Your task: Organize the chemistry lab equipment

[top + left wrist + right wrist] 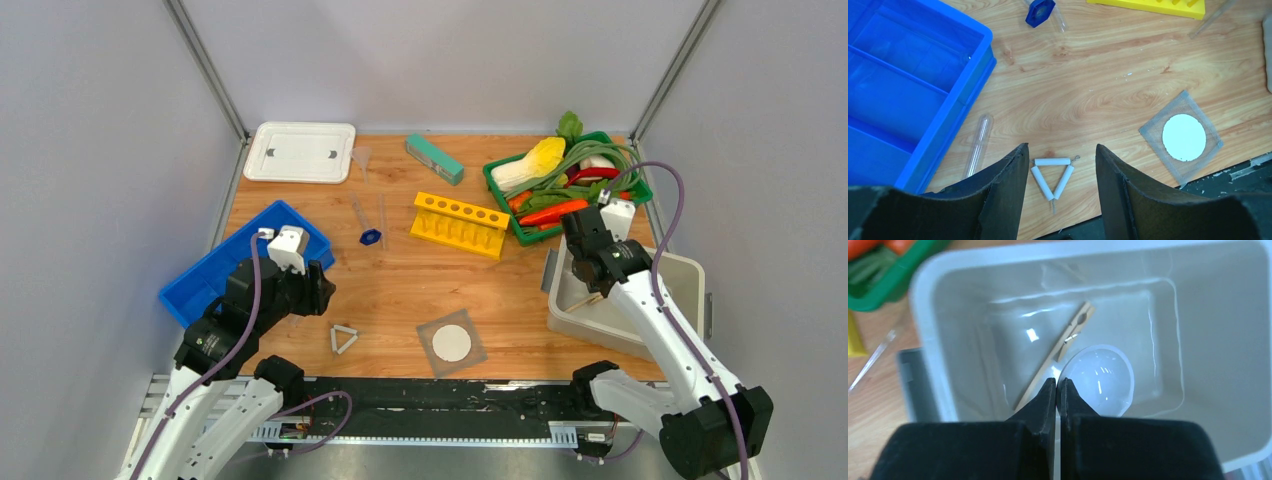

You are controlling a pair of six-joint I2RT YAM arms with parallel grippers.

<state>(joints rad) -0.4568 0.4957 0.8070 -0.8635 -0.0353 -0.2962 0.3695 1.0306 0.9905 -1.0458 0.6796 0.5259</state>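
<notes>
Across the wooden table (400, 290), seen from above, the blue divided bin (185, 290) lies at 9 o'clock and the grey tub (680, 270) at 4 o'clock. A white flat lid (300, 152) sits at 11 o'clock, and the green basket (503, 200) of toy vegetables is at 1 o'clock. The yellow holed rack (460, 225) lies just off centre toward 1 o'clock, with the teal block (434, 159) at its 11 o'clock.

The grey mesh square (1184, 137) with its white disc lies at 6 o'clock near the front edge. The pipe-clay triangle (1052, 161) is at its 9 o'clock, apart from it. My left gripper (1060, 150) hangs over that triangle with its jaws partly open and nothing in them.

My right gripper (1058, 382) is closed on the white bowl's rim, above the tub. Inside lie the wooden tongs (1058, 352).

One glass tube (978, 145) lies just beside the blue bin's near wall. Two more tubes (358, 210) lie at the rack's 9 o'clock, with the clear funnel (361, 158) at their 12 o'clock and the blue cap (371, 237) at their near ends.
</notes>
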